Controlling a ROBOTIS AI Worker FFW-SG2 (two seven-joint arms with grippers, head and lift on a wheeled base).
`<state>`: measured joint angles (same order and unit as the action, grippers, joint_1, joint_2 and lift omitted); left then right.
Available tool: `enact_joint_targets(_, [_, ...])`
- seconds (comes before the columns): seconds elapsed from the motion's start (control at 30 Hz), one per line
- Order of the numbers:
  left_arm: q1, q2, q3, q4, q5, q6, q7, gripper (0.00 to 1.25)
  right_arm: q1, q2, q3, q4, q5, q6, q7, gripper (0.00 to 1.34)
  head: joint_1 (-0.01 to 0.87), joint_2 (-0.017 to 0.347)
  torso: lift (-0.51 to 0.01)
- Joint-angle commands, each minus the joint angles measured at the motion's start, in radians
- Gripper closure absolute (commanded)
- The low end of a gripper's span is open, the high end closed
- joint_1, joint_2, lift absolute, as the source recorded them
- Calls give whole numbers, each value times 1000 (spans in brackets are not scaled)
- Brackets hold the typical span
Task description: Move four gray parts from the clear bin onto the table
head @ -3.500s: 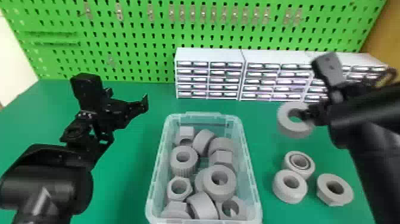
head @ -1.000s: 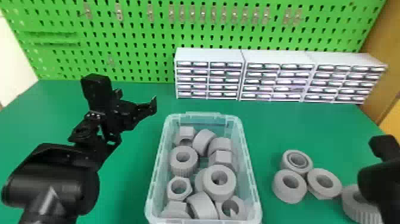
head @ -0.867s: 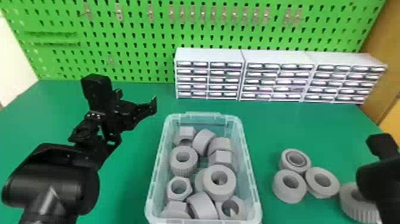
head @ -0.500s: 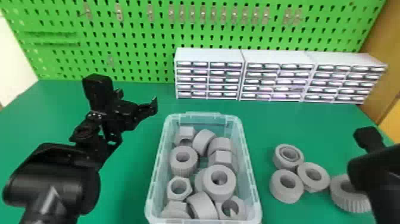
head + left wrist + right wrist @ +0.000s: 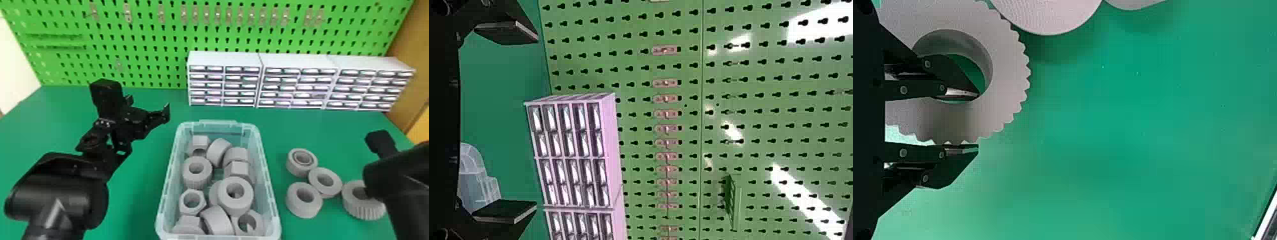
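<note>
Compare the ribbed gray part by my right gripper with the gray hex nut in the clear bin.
The ribbed part has a round, toothed rim; the hex nut has flat sides. The ribbed part looks larger than the nut. The ribbed part is outside the bin at the right gripper, while the nut lies among other parts inside. Both are gray with a central hole.

The flat deep-green tabletop (image 5: 137,207) is plain; the upright bright-green pegboard (image 5: 153,40) carries rows of dark keyhole-shaped slots. The rectangular clear plastic bin (image 5: 268,182) is tinted faintly bluish white. The round, ridge-sided gray part (image 5: 364,209) is evenly striped. The boxy white drawer cabinets (image 5: 223,59) have dark-and-pale gridded fronts.
</note>
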<state>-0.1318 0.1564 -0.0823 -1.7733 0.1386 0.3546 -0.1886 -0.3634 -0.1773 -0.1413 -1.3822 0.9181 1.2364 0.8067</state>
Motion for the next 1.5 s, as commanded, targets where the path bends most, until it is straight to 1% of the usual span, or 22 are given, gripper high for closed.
enact_joint_targets(0.0, [1,0,3,0,1,0,0,113,0,1,9,-3,-7,2,0,1085,678,34,-50])
enact_joint_targets(0.2, [1,0,4,0,1,1,-3,114,4,2,28,-18,-7,12,0,1084,678,34,-50])
enact_joint_targets(0.3, [1,0,4,0,1,0,-5,114,12,2,32,-32,-8,31,0,1033,678,34,-50])
enact_joint_targets(0.47, [3,0,6,0,1,0,-5,114,34,2,48,-89,10,58,0,1013,678,34,-50])
enact_joint_targets(0.6, [6,0,7,0,1,0,-6,114,38,1,57,-116,21,74,0,1013,678,34,-50])
enact_joint_targets(0.7, [4,0,6,0,1,0,-6,114,38,1,58,-118,19,74,0,1001,678,34,-50])
enact_joint_targets(0.8, [4,0,6,0,1,1,-6,116,38,-1,58,-118,21,72,0,940,678,34,-50])
enact_joint_targets(1.13, [4,0,6,0,1,1,-6,114,41,-1,60,-118,19,72,0,935,678,34,-50])
enact_joint_targets(1.2, [4,0,6,0,1,0,-6,116,41,-1,58,-118,19,72,0,883,678,34,-50])
enact_joint_targets(1.23, [4,0,6,0,1,0,-6,114,41,-1,57,-118,18,72,0,829,678,34,-50])
enact_joint_targets(1.3, [4,0,6,0,1,0,-6,114,41,-1,54,-118,10,72,0,662,678,34,-50])
enact_joint_targets(1.37, [4,0,6,0,1,0,-6,114,41,-1,55,-116,7,72,0,552,678,34,-50])
enact_joint_targets(1.47, [4,0,6,0,1,0,-6,116,41,1,57,-115,7,72,0,516,678,34,-50])
